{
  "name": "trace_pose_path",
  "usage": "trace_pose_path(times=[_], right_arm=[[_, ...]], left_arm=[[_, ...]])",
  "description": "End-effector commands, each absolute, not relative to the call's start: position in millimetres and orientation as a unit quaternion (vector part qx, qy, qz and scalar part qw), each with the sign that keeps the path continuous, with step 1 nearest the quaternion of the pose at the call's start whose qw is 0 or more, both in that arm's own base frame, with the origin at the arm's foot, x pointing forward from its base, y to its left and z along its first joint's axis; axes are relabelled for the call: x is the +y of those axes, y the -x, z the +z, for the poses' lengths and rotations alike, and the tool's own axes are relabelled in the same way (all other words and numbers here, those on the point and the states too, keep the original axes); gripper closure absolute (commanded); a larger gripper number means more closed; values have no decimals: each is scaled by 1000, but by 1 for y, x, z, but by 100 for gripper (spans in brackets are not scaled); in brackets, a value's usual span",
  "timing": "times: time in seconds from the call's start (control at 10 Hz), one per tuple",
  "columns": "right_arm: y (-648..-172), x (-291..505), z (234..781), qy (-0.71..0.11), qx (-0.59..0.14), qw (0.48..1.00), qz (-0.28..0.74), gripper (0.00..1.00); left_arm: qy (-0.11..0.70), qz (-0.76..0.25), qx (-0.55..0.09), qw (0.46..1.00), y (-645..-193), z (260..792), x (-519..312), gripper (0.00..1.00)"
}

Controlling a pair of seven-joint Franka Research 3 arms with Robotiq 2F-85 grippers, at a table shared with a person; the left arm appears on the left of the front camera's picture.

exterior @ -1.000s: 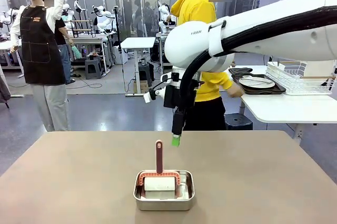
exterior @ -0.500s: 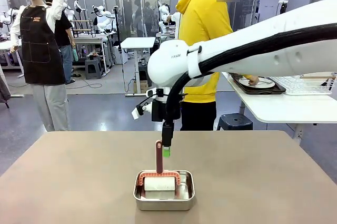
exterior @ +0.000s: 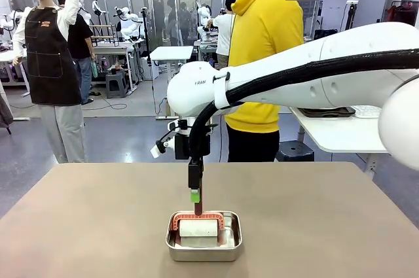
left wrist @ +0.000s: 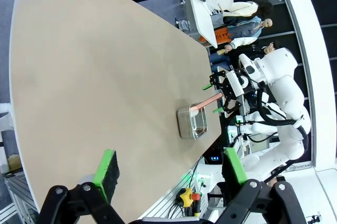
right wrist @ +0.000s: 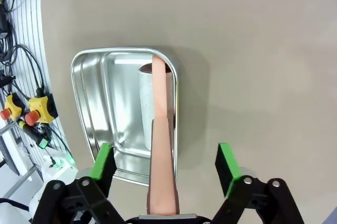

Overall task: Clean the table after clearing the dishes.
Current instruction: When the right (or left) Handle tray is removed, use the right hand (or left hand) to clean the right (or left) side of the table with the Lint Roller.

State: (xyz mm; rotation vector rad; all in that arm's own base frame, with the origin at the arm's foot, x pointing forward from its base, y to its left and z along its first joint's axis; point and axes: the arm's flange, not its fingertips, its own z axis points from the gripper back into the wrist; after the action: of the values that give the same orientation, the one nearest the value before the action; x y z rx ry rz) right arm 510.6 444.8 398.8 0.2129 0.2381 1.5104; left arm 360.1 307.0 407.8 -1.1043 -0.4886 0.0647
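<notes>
The taupe table (exterior: pixel 98 225) carries a small steel pan (exterior: pixel 203 253) near its front middle. In the pan lies a roller with a white roll (exterior: pixel 198 227) and a salmon-red handle (right wrist: pixel 160 129) that stands upright. My right gripper (exterior: pixel 195 196) hangs straight down over the pan, with its green pads (right wrist: pixel 105 163) on either side of the handle. A gap shows on both sides, so it is open. My left gripper (left wrist: pixel 168 168) is open and holds nothing, high above the table (left wrist: pixel 105 76). The dishes are hidden behind my right arm.
A person in a yellow hoodie (exterior: pixel 262 49) stands at the far edge, turned toward a white side table (exterior: pixel 340 134) on the right. The dark edge of a tray (exterior: pixel 321 112) shows on that table. Bare tabletop lies all around the pan (right wrist: pixel 84 103).
My right arm has swung left and down, bringing its gripper from beside the handle's top to around the handle. The person has shifted a little toward the side table.
</notes>
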Motion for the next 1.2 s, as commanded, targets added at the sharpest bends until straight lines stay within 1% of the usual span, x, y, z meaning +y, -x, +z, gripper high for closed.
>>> trace_pose_path(times=[0.0,0.1,0.2,0.3,0.4,0.5,0.6,0.7,0.8,0.9,1.1], right_arm=[[-511,450,409,-77,115,726,673,19],[-510,450,411,-78,114,727,672,37],[-511,450,411,-77,117,730,669,38],[-511,450,409,-78,118,731,668,56],[-511,449,408,-80,120,731,667,57],[-511,447,409,-81,118,732,666,75],[-511,444,410,-78,117,735,663,77],[-511,441,410,-82,116,735,663,95],[-510,441,410,-82,115,733,666,96],[-510,442,410,-82,114,731,668,100],[-509,441,412,-85,113,729,669,100]], left_arm=[[526,25,-237,817,-357,408,308,0],[526,25,-237,817,-357,408,308,0],[526,25,-237,817,-357,408,308,0],[526,25,-237,817,-357,408,308,0],[526,25,-237,817,-357,408,308,0],[526,25,-237,817,-357,408,308,0],[526,25,-237,817,-357,408,308,0],[526,25,-237,817,-357,408,308,0],[526,25,-237,817,-357,408,308,0],[526,25,-237,817,-357,408,308,0],[526,25,-237,817,-357,408,308,0]])
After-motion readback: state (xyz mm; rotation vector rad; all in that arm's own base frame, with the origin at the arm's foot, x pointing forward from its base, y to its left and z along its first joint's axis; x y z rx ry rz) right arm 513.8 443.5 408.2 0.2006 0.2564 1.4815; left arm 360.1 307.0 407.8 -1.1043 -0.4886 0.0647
